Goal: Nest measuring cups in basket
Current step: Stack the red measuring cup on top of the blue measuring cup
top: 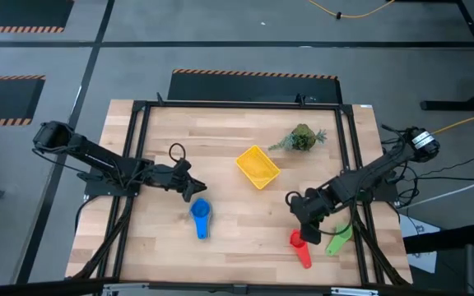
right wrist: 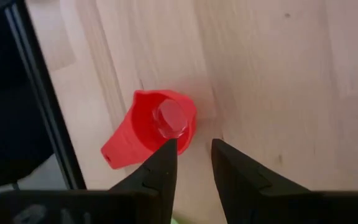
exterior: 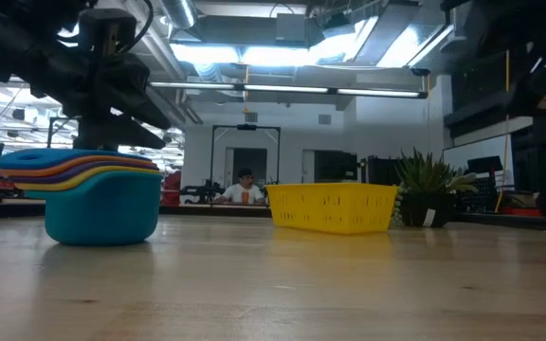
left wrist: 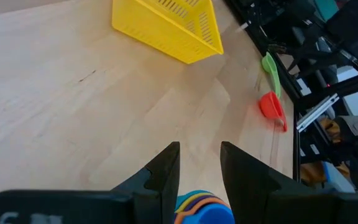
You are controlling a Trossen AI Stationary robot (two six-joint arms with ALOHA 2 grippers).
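Wooden tabletop (top: 245, 222): yellow basket (top: 257, 166) mid-table, nested cup stack (top: 200, 215) under left gripper (top: 194, 194), fingers narrowly parted. Right gripper (right wrist: 190, 163), parted, empty, hovers at red cup (right wrist: 153, 127); descending off-centre, a finger could knock it away.

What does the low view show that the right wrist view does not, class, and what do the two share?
Only the low view shows the nested stack of measuring cups, the yellow basket, a potted plant and a person in the room behind. Only the right wrist view shows the red measuring cup sitting upright, with the right gripper open just beside it. Both share the wooden table.
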